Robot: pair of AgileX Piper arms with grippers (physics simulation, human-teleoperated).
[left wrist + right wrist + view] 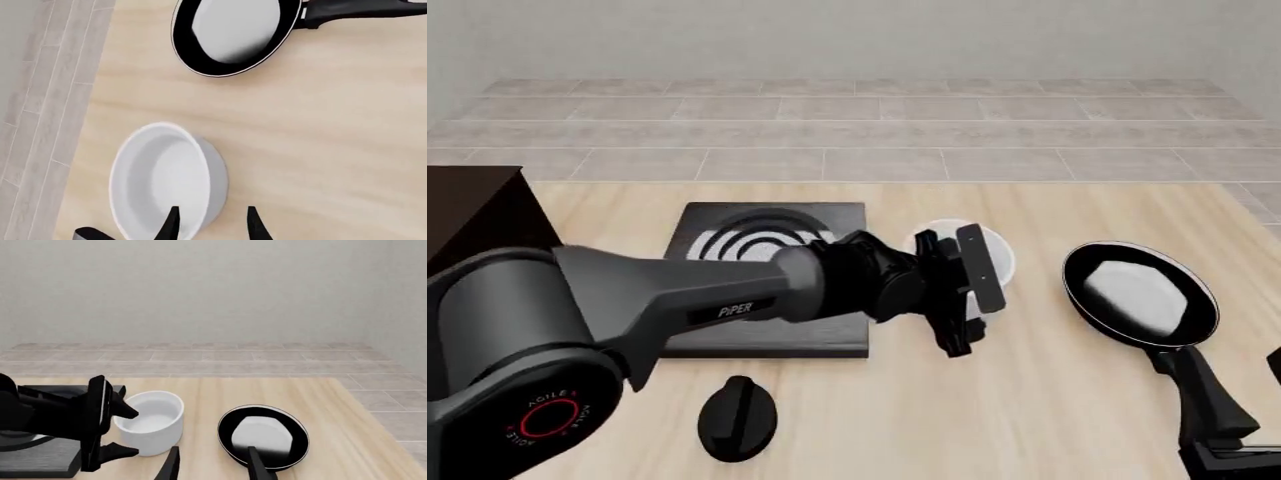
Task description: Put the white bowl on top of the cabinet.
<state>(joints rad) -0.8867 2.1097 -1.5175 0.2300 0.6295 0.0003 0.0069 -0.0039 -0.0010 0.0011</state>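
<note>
A small, deep, glossy white bowl [149, 422] with tall straight sides stood upright on the table [1054, 400] between stove plate [714, 300] and frying pan [1138, 293]. The left gripper [968, 295] was spread, one finger [170, 226] over the bowl's rim, one outside. The right gripper [212, 465] was spread, empty.

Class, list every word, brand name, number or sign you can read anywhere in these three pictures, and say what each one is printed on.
"PIPER": white letters on the left arm's forearm, front view.
"AGILEX": pale letters ringing a round red mark on the left arm's base joint, front view; small, only just readable.
Nothing legible on the white bowl, frying pan, stove plate or cabinet.
</note>
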